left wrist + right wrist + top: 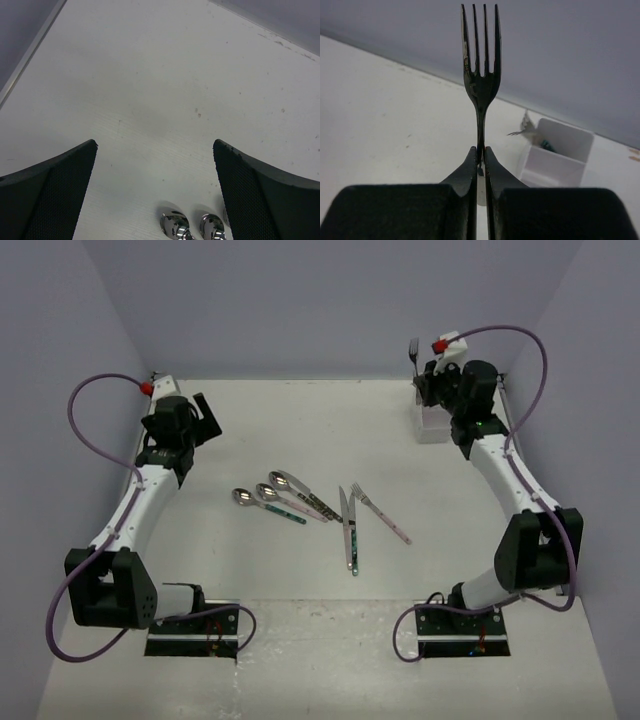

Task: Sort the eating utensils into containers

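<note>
The right gripper [480, 150] is clamped tight on the slim neck of a metal fork [480, 90], which stands upright with its tines pointing up. The fork is in the air just above the white cutlery holder [433, 425], which sits against the back wall at the table's far right corner. In the right wrist view, a metal utensil end [525, 127] pokes above the holder's rim, with something teal beside it inside.

Well away from the holder, towards the middle of the table [250, 430], lie three spoons [270, 490] side by side. Three knives [347, 525] and a pink-handled fork [380, 512] lie on the side of the spoons nearer the holder.

Farthest from the holder, over the table's left side, the left gripper [155, 144] hangs with its jaws spread wide and nothing between them. Two of the spoon bowls [172, 225] show just below it.
</note>
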Motion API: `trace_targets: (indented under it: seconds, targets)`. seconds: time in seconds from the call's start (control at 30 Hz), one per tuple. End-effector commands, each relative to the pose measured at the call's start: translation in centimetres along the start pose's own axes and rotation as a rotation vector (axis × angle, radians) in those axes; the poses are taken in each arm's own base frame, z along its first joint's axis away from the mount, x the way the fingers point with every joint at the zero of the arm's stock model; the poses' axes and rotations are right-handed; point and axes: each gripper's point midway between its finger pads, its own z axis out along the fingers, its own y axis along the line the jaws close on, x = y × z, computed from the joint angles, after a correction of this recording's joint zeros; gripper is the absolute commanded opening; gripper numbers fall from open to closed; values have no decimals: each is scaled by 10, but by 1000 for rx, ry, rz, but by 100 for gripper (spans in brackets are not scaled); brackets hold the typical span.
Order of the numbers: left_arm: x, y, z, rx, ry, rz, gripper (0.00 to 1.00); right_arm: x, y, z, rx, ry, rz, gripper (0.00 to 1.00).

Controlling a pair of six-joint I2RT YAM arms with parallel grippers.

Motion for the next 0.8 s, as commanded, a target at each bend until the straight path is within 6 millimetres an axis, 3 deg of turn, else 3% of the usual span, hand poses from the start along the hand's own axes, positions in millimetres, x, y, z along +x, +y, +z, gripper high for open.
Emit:
trace_targets:
  seconds: [0.0, 0.03, 0.1, 0.13, 0.17, 0.2, 0.23, 0.27, 0.33, 0.4, 0.77]
  targets:
    - [-12, -4, -7, 21, -37, 8, 100, -40, -31, 9, -38, -162, -139, 0]
    - [-12, -6, -8, 32, -36, 6, 100, -55, -47, 11, -3, -187, -164, 0]
    - [-17, -10, -8, 44, -45, 1, 100, -47, -70, 29, 28, -176, -164, 0]
    - [-19, -10, -8, 45, -49, 1, 100, -61, -76, 35, 33, -203, -179, 0]
    - [-22, -11, -9, 47, -54, 0, 100, -48, -88, 50, 42, -187, -170, 0]
    - [-25, -11, -10, 46, -59, -1, 100, -45, -107, 51, 54, -185, -168, 0]
    - [-26, -11, -11, 44, -63, -2, 100, -55, -116, 55, 62, -209, -179, 0]
    - [-28, -11, -12, 45, -67, -4, 100, -43, -125, 68, 65, -200, -173, 0]
    - [-30, -12, -13, 48, -69, -6, 100, -46, -134, 74, 46, -235, -218, 0]
    - [-31, -13, -13, 49, -70, -5, 100, -27, -144, 84, 28, -224, -234, 0]
    - [-34, -20, -10, 77, -63, -2, 100, 16, -163, 110, -109, -163, -214, 7]
